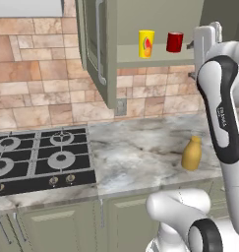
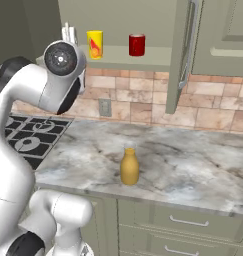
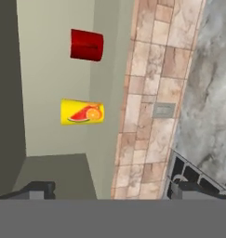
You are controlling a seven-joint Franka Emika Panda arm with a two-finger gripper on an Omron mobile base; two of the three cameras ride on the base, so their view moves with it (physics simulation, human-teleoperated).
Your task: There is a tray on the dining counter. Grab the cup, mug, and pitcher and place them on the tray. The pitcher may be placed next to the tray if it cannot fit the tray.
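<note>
Fingertips of the tool (image 3: 109,189) sit spread wide with nothing between them; the cup (image 3: 82,112) stands straight ahead on the cabinet shelf (image 1: 140,61), mug (image 3: 87,45) just past it.

An open wall cabinet holds a shelf (image 1: 155,61) on which the cup (image 1: 146,44) and the mug (image 1: 174,42) stand upright, apart, the mug to the cup's right in both base views. Below the shelf, a marbled counter (image 2: 193,175) carries the pitcher (image 2: 129,167), upright near its front edge. A gas stove (image 1: 37,157) sits in the counter, well left of the pitcher.
</note>
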